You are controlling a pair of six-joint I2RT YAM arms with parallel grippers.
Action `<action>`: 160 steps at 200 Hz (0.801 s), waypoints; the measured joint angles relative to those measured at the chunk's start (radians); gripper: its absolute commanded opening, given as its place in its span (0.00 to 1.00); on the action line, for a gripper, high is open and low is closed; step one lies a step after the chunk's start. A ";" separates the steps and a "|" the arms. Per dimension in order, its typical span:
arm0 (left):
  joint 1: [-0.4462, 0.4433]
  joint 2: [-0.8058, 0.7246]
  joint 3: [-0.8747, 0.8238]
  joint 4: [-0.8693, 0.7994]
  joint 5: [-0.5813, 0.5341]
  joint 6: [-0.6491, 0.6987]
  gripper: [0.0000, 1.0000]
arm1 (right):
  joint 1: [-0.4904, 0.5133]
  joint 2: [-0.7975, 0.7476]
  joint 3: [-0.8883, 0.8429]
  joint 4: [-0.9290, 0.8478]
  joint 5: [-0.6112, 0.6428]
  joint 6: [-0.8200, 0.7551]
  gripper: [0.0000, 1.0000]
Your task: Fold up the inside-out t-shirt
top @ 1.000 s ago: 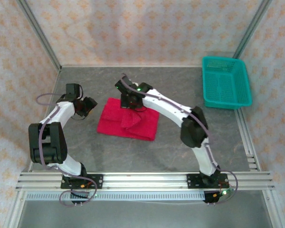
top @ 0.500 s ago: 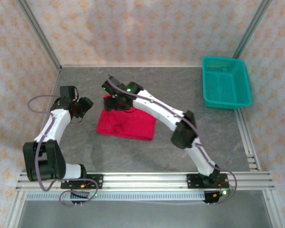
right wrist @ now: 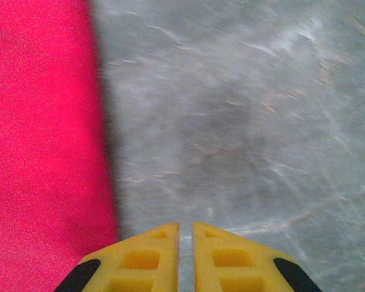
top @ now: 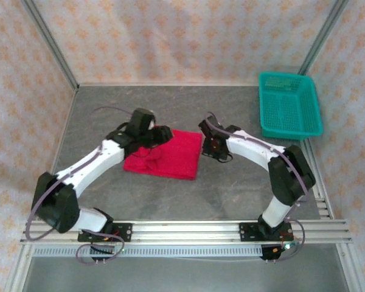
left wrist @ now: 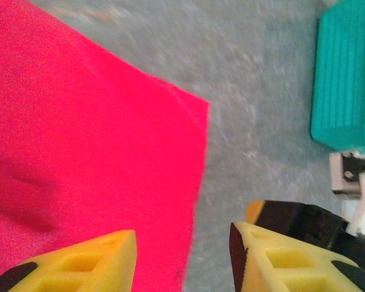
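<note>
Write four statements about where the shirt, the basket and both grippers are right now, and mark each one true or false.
1. The red t-shirt lies on the table, outside the teal basket. True.
2. The right gripper is shut on the t-shirt. False: its jaws are shut with nothing between them, over bare table beside the shirt's edge.
3. The left gripper is above the t-shirt with its jaws apart, holding nothing. True.
4. The teal basket sits at the table's near left corner. False: it sits at the far right.
</note>
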 measured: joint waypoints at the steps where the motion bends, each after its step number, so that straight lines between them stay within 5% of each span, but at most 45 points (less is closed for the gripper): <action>1: -0.005 0.005 0.002 0.001 -0.002 -0.002 0.46 | -0.002 -0.002 -0.003 0.000 0.000 0.002 0.13; 27: -0.106 0.144 0.045 0.046 -0.021 -0.051 0.45 | -0.065 -0.100 -0.075 0.018 0.001 0.034 0.14; 58: -0.090 0.265 0.049 0.040 -0.064 -0.075 0.45 | -0.087 -0.164 -0.076 0.046 0.004 0.036 0.14; 100: 0.069 0.261 -0.055 0.042 -0.074 -0.077 0.44 | -0.089 -0.169 -0.076 0.054 -0.001 0.036 0.15; 160: 0.314 -0.035 -0.182 -0.042 -0.089 -0.028 0.45 | -0.089 -0.143 -0.071 0.093 -0.043 0.036 0.16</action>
